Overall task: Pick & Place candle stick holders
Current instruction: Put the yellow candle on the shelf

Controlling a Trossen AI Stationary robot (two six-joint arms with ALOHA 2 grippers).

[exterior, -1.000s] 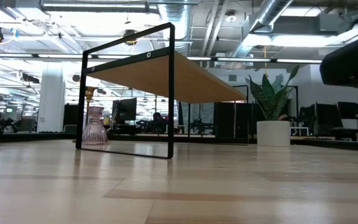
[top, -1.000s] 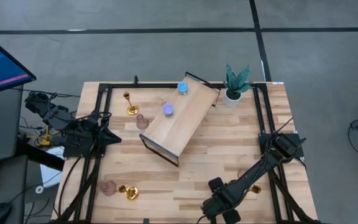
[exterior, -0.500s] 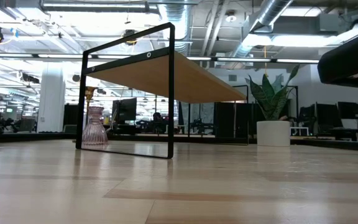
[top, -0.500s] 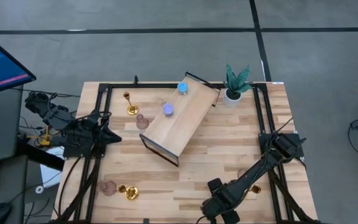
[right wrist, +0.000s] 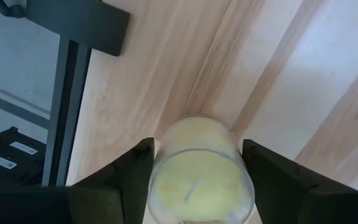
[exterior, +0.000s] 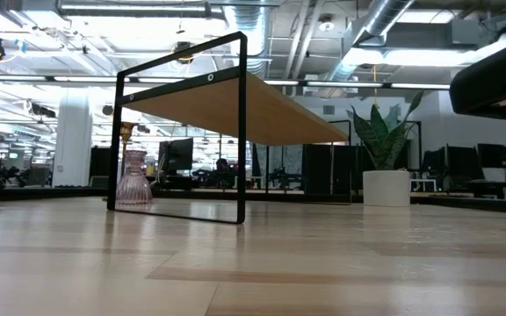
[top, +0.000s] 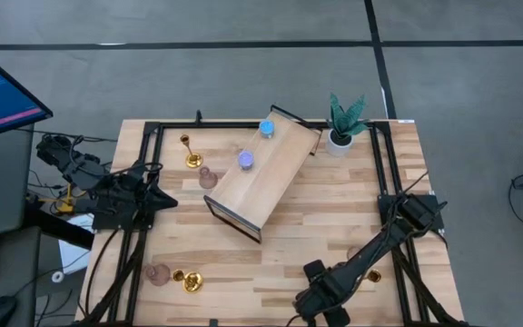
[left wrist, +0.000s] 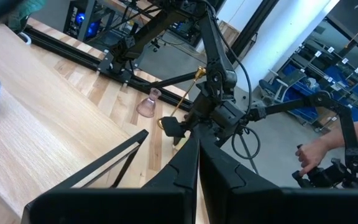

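Observation:
My right gripper [top: 323, 300] points down at the table's near edge, right of the middle, closed around a yellow candle stick holder [right wrist: 199, 177]; the arm hides this holder from above. My left gripper [left wrist: 199, 163] hangs shut and empty over the table's left edge. A blue holder [top: 266, 128] and a violet one [top: 245, 160] stand on the wooden shelf [top: 266, 177]. A gold holder [top: 190, 156] and a pink one [top: 208, 177] stand left of the shelf. Another pink [top: 159, 274] and gold [top: 190, 282] pair stands near the front left. My right gripper has the yellow holder's round glass wall [right wrist: 160, 163] between its two fingers [right wrist: 135, 171], one on each side, near the rim. The fingers come from above, pointing down. The holder stands upright with its base on the table.
A green plant in a white pot [top: 341, 127] stands at the back right. A pink holder [left wrist: 148, 104] and a gold stem [left wrist: 184, 102] stand beside the right arm. Black frame rails [top: 384, 173] run along the table's sides. A person's hand [left wrist: 309, 158] shows beyond the table.

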